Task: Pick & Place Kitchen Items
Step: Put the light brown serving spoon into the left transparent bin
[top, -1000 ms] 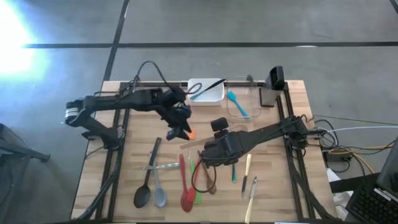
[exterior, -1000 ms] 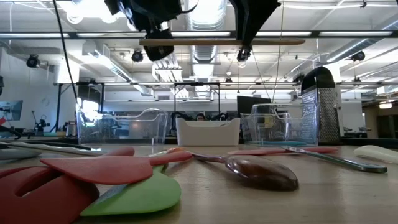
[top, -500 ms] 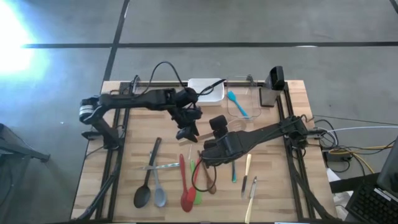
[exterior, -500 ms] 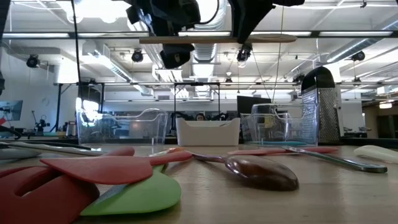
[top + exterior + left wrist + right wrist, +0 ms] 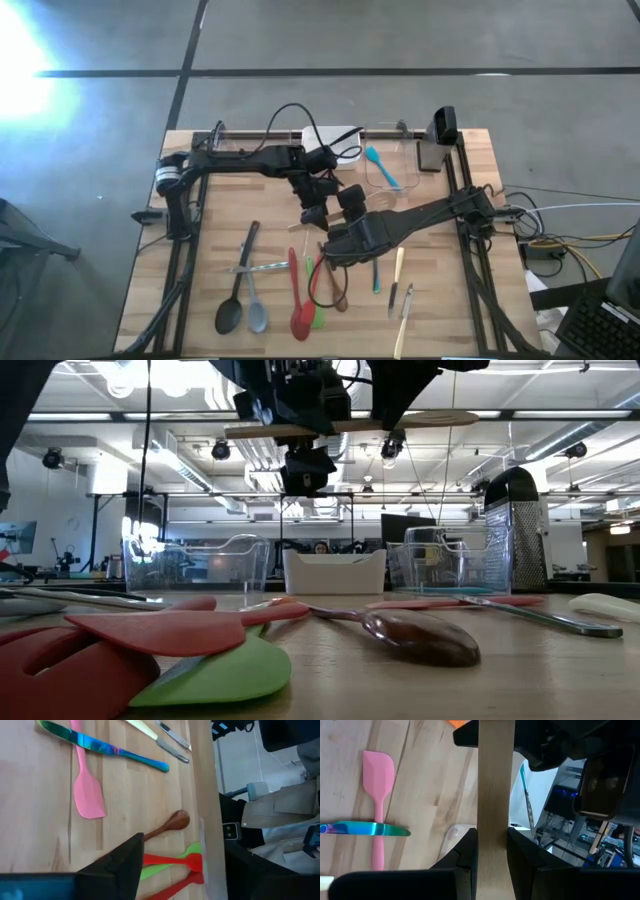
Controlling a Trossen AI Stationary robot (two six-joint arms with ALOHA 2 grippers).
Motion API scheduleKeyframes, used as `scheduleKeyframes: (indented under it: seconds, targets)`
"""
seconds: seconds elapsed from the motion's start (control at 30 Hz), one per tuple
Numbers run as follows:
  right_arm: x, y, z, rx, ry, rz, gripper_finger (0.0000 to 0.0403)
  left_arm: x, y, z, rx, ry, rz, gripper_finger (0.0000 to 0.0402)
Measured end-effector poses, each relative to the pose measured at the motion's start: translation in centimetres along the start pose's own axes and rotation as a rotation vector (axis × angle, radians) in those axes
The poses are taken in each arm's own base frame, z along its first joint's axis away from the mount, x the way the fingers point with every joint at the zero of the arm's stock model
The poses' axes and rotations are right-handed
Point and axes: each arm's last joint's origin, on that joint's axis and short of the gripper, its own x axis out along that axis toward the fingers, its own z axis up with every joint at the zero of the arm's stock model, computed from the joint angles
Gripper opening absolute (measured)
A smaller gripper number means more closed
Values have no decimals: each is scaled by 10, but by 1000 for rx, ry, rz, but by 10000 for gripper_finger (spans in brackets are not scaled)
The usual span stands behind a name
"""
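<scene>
Left gripper (image 5: pixel 318 213), fingers apart, straddles one end of the wooden spatula (image 5: pixel 495 795), apparently to receive it. Right gripper (image 5: pixel 335 243) is clamped on the spatula, holding it level above the table (image 5: pixel 200 300) over the remaining utensils (image 5: pixel 300 300).

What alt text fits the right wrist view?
The right tool is shut on a flat wooden utensil, its two dark fingers pressed against its sides. On the wooden table below lie a pink spatula and an iridescent knife, while the left arm hangs close beyond.
</scene>
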Motion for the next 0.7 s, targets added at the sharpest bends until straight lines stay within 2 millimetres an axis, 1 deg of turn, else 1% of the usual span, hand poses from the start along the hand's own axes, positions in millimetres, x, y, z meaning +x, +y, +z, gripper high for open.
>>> scheduleKeyframes:
  seconds: [0.1, 0.17, 0.27, 0.3, 0.37, 0.43, 0.6, 0.7]
  targets:
    - [0, 0, 0, 2, 0, 0, 61, -1, -2, 2, 10, -8, -2, 158]
    - [0, 0, 0, 3, 1, 0, 61, -2, -3, 3, 16, -12, -1, 112]
    - [0, 0, 0, 3, 1, -1, 61, -4, -5, 4, 25, -16, 5, 32]
    - [0, 0, 0, 4, 0, -5, 61, -4, -5, 4, 27, -16, 6, 24]
    - [-1, 0, 0, 5, -1, -8, 58, -5, -5, 4, 29, -17, -3, 24]
    - [-1, -1, 0, 16, -3, -16, 71, -4, -5, 4, 30, -16, -1, 24]
    - [-11, 1, 2, 46, -39, -74, 160, -5, -5, 4, 44, -22, -4, 24]
    - [-20, 5, 3, 58, -71, -76, 203, -6, -4, 4, 43, -25, 3, 24]
